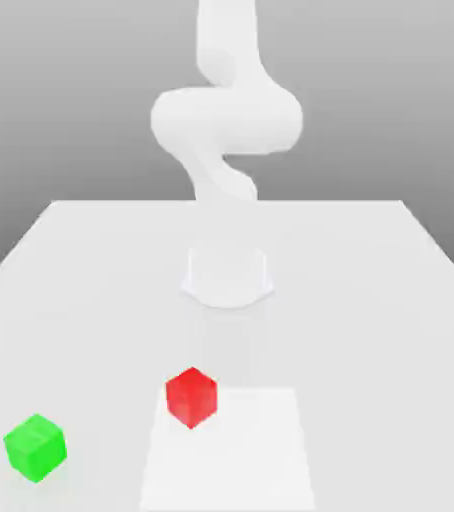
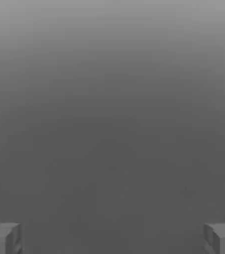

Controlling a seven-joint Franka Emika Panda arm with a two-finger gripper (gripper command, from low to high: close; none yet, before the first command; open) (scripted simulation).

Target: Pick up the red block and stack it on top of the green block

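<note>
Jaws of my gripper (image 2: 112, 239) stand wide open, seemingly holding nothing; the exterior view adds the red block (image 1: 191, 398), apart from the green block (image 1: 36, 448).

Beyond my jaws I face a plain grey backdrop (image 2: 112, 124), paler along one edge and darkening smoothly toward my fingertips. Well apart from them, a broad white tabletop (image 1: 371, 330) lies under bright, even light, with a whiter square patch (image 1: 236, 460) on it.
</note>
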